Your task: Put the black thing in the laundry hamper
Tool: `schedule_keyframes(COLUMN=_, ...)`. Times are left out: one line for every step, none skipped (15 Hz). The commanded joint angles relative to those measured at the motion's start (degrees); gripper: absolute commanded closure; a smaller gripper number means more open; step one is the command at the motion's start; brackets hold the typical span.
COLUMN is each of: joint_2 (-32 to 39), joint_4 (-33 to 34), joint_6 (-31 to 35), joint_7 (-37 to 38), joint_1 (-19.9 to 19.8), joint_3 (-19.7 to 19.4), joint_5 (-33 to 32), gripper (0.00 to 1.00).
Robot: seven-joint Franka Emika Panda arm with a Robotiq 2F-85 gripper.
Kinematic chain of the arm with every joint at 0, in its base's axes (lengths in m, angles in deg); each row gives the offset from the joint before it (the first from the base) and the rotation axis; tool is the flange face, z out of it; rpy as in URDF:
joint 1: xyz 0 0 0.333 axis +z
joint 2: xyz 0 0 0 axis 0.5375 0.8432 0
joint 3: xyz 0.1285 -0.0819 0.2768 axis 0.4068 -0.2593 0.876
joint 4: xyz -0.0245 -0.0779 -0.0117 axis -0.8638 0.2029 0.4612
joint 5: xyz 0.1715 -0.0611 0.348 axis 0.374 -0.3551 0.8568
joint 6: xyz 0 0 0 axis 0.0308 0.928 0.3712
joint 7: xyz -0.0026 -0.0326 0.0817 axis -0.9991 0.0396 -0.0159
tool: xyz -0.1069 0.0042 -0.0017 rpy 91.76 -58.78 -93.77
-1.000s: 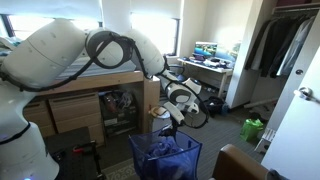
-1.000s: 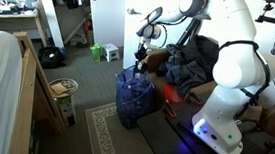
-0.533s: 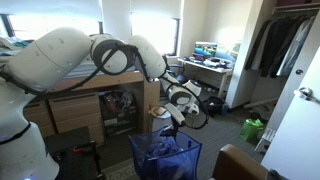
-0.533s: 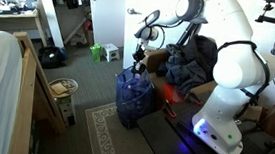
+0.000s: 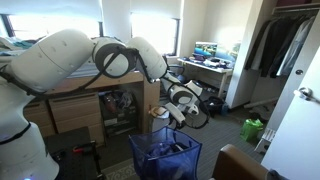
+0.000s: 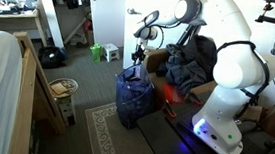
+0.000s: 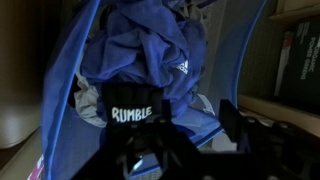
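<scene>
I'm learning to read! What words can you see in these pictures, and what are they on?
"RUMBLE": white letters on the black thing, in the laundry hamper.
Small white logo on the blue fabric: "adidas".
Dark box at the right: small white print, hard to read.
Exterior views: nothing readable.

setting: dorm-style bedroom. raised wooden bed [image 5: 112, 83] with drawers [image 5: 75, 112] at left, desk [image 5: 215, 66] with monitor [image 5: 206, 49] upper centre, hanging clothes [image 5: 278, 45] upper right, laundry hamper [image 5: 150, 160] lower centre.

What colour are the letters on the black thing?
White; the wrist view shows the black thing best.
</scene>
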Motion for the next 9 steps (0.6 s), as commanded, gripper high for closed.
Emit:
schedule_keyframes(joint_2=-0.1, joint_4=2.4, joint_6=-4.2, joint_7=-0.2, joint_1=-0.3, joint_3=0.1, joint_5=-0.6, gripper=0.15)
schedule_keyframes(joint_2=-1.2, joint_4=2.1, joint_6=-5.8, joint_7=-0.9, joint_1=-0.7, joint_3=0.5, joint_5=-0.3, gripper=0.07)
schedule_keyframes(joint_2=-2.0, joint_4=1.9, joint_6=-7.2, joint_7=-1.5, joint_1=-1.2, joint_3=0.7, joint_5=0.0, gripper=0.01)
schedule_keyframes(joint_2=-3.1, joint_4=1.4, joint_6=-8.7, joint_7=-2.4, joint_1=-1.8, joint_3=0.9, joint_5=0.2, gripper=0.0)
schedule_keyframes(joint_2=-4.1, joint_4=1.0, joint_6=-10.9, joint_7=-4.2, joint_1=-2.7, joint_3=1.4, joint_5=0.8, gripper=0.0)
schedule_keyframes(joint_2=-5.5, joint_4=-0.1, joint_6=-12.3, joint_7=-6.3, joint_1=-3.7, joint_3=1.9, joint_5=1.5, gripper=0.0)
schedule_keyframes(joint_2=-6.6, joint_4=-0.7, joint_6=-13.9, joint_7=-7.9, joint_1=-4.4, joint_3=2.1, joint_5=1.9, gripper=0.0)
schedule_keyframes(joint_2=-7.9, joint_4=-1.5, joint_6=-15.3, joint_7=-9.4, joint_1=-5.1, joint_3=2.1, joint_5=2.2, gripper=0.0)
schedule_keyframes(joint_2=-9.0, joint_4=-2.2, joint_6=-16.5, joint_7=-10.6, joint_1=-5.5, joint_3=1.7, joint_5=2.3, gripper=0.0)
